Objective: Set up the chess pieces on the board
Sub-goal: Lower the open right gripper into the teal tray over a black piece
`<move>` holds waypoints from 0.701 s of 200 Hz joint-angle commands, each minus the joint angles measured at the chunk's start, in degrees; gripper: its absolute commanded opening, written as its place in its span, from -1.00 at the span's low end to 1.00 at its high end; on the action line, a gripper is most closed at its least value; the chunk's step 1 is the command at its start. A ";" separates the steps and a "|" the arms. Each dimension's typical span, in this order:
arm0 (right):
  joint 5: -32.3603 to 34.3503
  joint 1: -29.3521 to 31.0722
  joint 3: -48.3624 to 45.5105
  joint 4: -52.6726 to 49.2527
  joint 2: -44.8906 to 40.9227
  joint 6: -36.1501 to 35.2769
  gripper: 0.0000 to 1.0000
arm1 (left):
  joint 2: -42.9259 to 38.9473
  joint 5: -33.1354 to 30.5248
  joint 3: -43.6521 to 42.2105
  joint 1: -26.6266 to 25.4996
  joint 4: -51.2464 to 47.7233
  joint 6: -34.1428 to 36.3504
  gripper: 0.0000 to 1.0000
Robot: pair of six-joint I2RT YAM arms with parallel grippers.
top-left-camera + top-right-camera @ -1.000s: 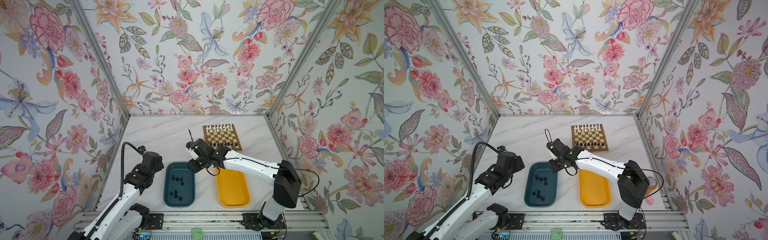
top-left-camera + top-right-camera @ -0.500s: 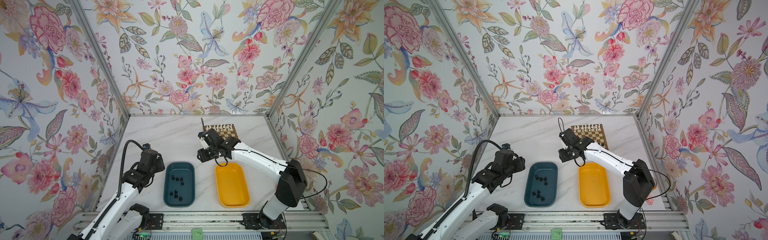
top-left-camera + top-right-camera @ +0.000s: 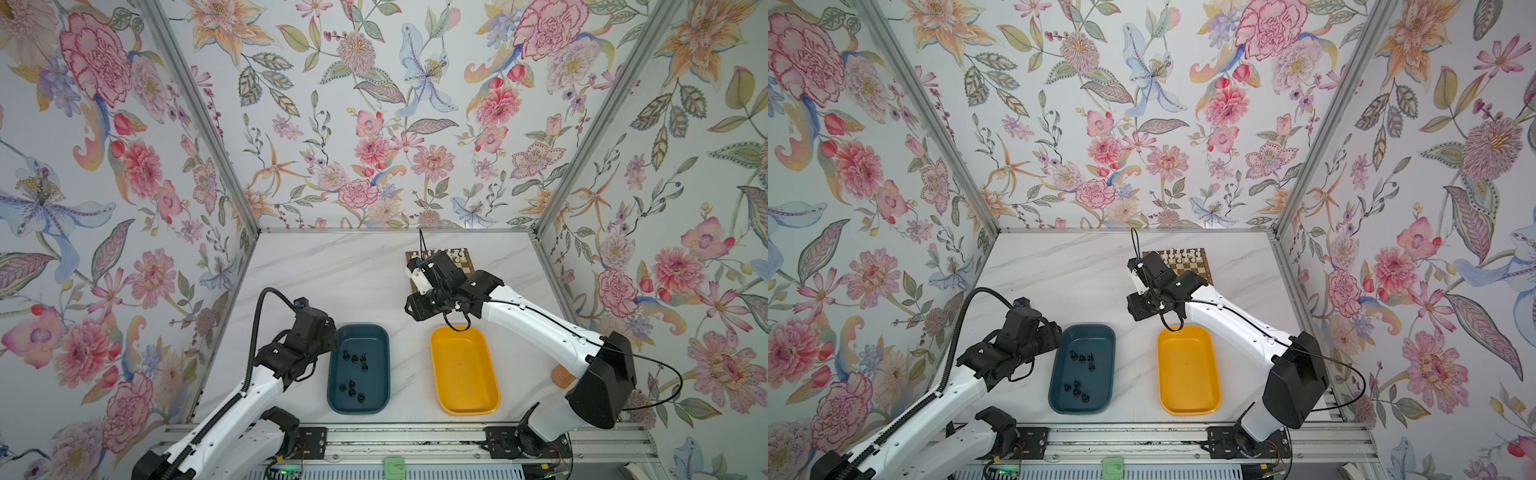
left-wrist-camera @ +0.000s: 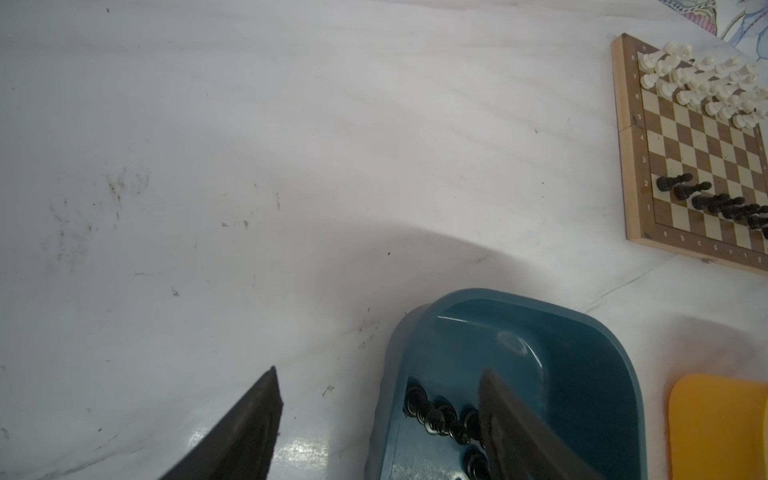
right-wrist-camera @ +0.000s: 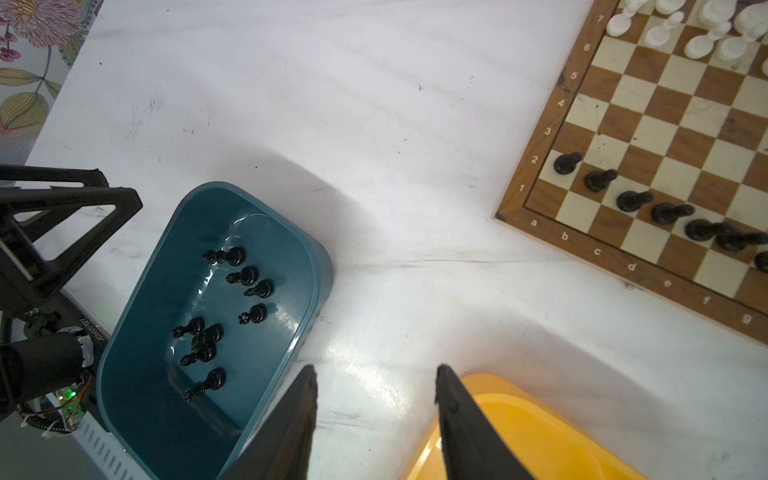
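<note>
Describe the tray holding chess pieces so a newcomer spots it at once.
On the white marble table, two oblong trays sit side by side near the arms' bases, with the chessboard beyond them. Take the teal tray, the left one in both top views. Unlike the bare yellow tray beside it, it holds loose black chess pieces.

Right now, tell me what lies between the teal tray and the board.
Nothing lies there. The stretch from the teal tray to the board is bare table, as the right wrist view shows.
</note>
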 commanded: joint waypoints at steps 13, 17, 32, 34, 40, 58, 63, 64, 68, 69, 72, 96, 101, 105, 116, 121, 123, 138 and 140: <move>3.26 -10.70 -4.08 -1.14 -1.38 1.70 -0.03 | 3.44 -3.20 6.02 -0.04 1.90 3.10 0.61; 3.41 -12.33 -4.26 -0.84 -1.71 1.81 -0.03 | 4.09 -3.23 6.68 -0.07 2.21 3.38 0.61; 2.88 -17.88 -2.81 -0.51 -1.25 1.57 -0.03 | 6.81 -2.86 9.20 -0.06 3.54 4.64 0.61; 2.61 -18.56 -2.46 -0.51 -1.12 1.47 -0.03 | 7.17 -2.75 9.50 -0.02 3.78 4.75 0.61; 2.03 -20.15 -1.41 -0.51 -0.62 1.18 -0.03 | 8.34 -2.31 10.52 -0.06 4.36 5.38 0.61; 2.02 -21.76 0.83 -0.51 -0.03 -0.31 -0.03 | 12.42 -1.63 13.74 0.02 4.89 7.04 0.62; 1.59 -21.69 1.18 -0.63 0.16 -0.75 -0.03 | 13.34 -1.65 14.46 0.00 4.82 7.62 0.62; 1.47 -21.64 1.27 -0.66 0.16 -0.81 -0.03 | 13.57 -1.65 14.57 -0.03 4.81 7.71 0.62; 1.02 -21.34 1.50 -0.76 0.23 -0.91 -0.04 | 14.21 -1.70 15.04 0.00 4.68 7.95 0.62; 0.88 -21.29 1.51 -0.73 0.28 -0.94 -0.04 | 14.36 -1.72 15.21 0.01 4.65 8.10 0.62; 0.45 -21.06 1.63 -0.77 0.40 -1.04 -0.04 | 14.83 -1.93 15.56 0.08 4.44 8.37 0.62; -0.71 -15.95 0.89 -0.54 -0.02 -1.53 -0.04 | 15.99 -1.38 15.45 2.65 3.72 9.27 0.62; -0.75 -14.47 0.68 -0.38 -0.11 -1.34 -0.04 | 15.63 -0.45 14.58 3.98 3.91 9.11 0.63; -0.71 -12.87 0.66 -0.30 -0.09 -1.13 -0.05 | 15.24 0.19 13.88 5.18 4.11 9.00 0.63; -1.15 -8.81 0.90 -0.18 0.13 -0.34 -0.06 | 13.85 2.55 11.69 8.55 4.74 8.57 0.64; -1.44 -7.60 0.95 0.19 0.24 -0.18 -0.06 | 13.08 3.45 10.80 10.00 5.11 8.52 0.64; -1.41 -6.06 0.92 0.43 0.33 -0.04 -0.06 | 12.74 3.80 10.39 10.51 5.25 8.51 0.65; -0.59 0.50 0.84 2.48 1.02 1.00 -0.11 | 10.44 5.76 7.81 13.78 6.42 8.38 0.66; -0.63 1.20 0.83 2.78 1.16 1.22 -0.11 | 10.14 5.92 7.53 14.23 6.52 8.41 0.66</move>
